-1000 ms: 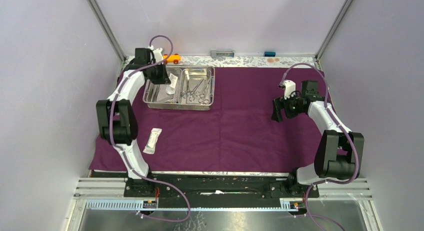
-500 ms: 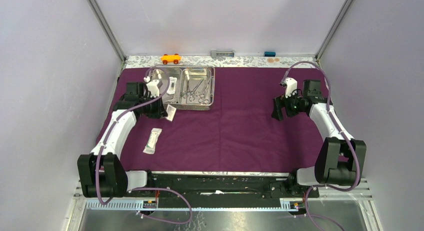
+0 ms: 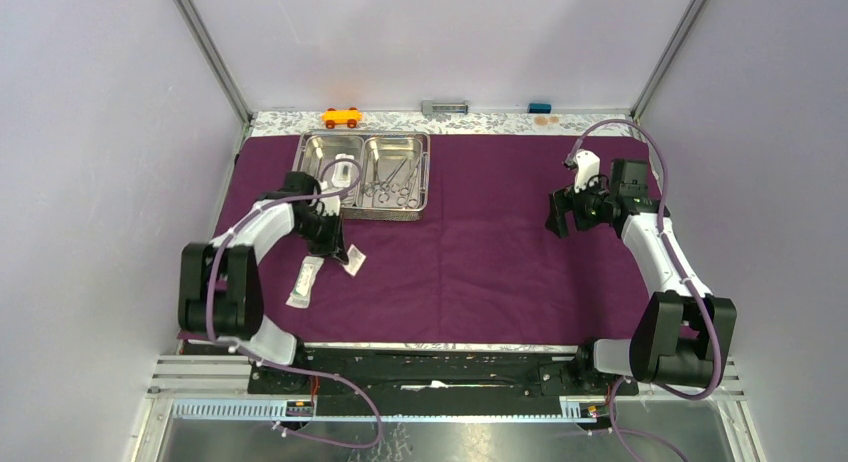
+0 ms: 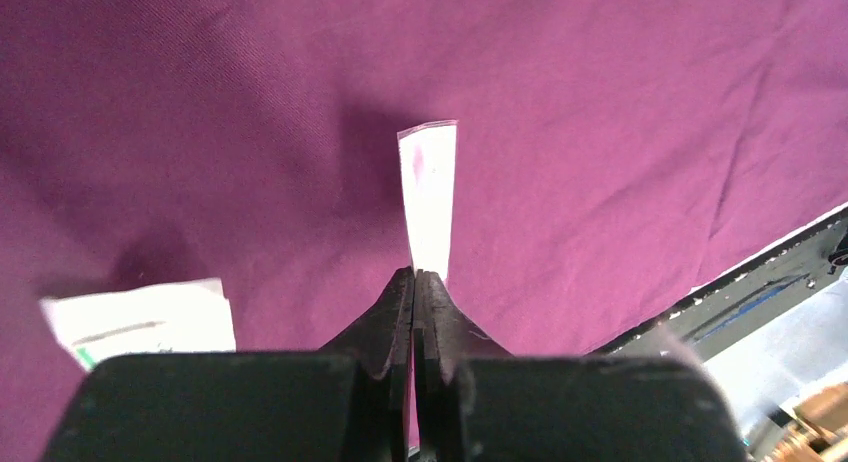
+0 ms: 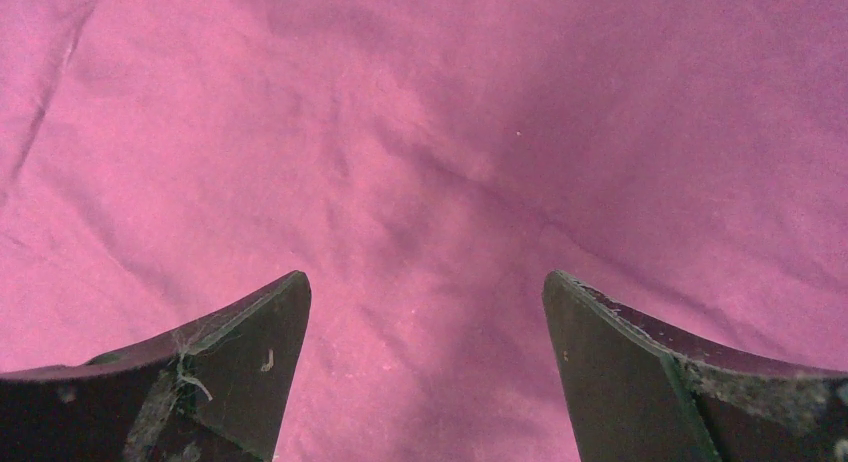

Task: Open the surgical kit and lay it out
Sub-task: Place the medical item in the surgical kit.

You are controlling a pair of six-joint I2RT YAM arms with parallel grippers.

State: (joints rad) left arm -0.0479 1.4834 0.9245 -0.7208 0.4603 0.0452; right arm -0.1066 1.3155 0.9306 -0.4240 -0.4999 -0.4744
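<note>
Right now the left gripper (image 4: 414,274) is pinched tight on a packet (image 4: 430,207), holding it low over the purple cloth (image 3: 480,252), just beside a second packet (image 3: 306,281) lying flat. Behind them sits the tray (image 3: 390,218), forceps (image 3: 392,182) in its right compartment. Well apart, the right gripper (image 5: 425,282) hangs spread wide, holding nothing.

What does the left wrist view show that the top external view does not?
Only left wrist: the left claw shut tight on the end of a small packet. Only top external: the steel tray, the forceps in it, the orange toy car, the right claw. Both: the purple cloth and a second packet lying on it.
</note>
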